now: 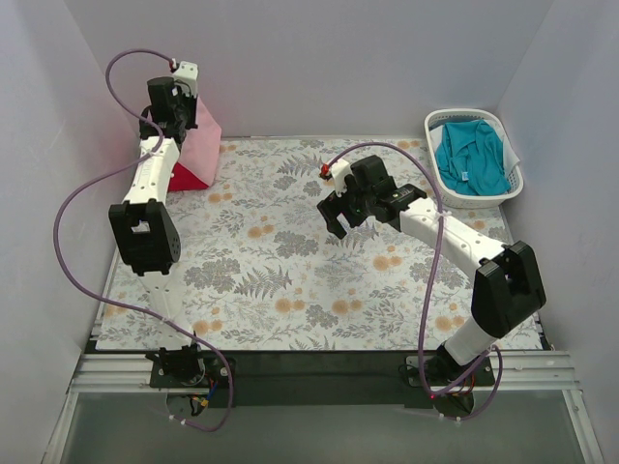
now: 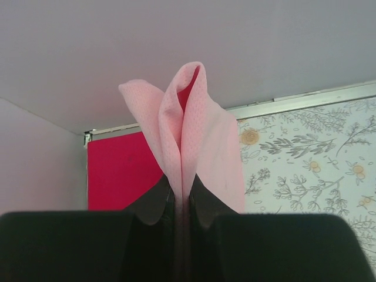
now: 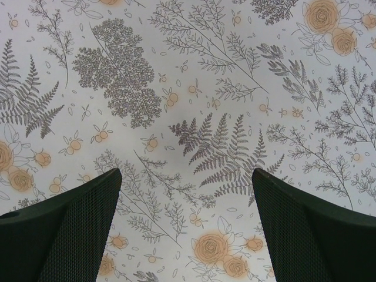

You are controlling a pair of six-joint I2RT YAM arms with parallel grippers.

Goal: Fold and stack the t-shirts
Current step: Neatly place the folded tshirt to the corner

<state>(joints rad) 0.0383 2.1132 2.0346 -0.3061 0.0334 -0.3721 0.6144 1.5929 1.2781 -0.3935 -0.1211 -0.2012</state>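
The left gripper is clenched on a fold of the light pink t-shirt, its jaws pressed tight with the fabric bunching out past them. From the overhead view that gripper is raised at the far left corner of the table, and the pink t-shirt hangs down from it in a loose drape. Under it lies the bright red t-shirt, flat on the floral cloth against the back edge; the pink hem seems to reach the red one, though the arm covers that spot.

The right gripper hovers over the middle of the cloth with its jaws spread wide and nothing between them (the wrist view shows only the fern and rose print between the two fingers).

The teal t-shirt lies crumpled inside the white laundry basket at the far right corner, well apart from both arms.
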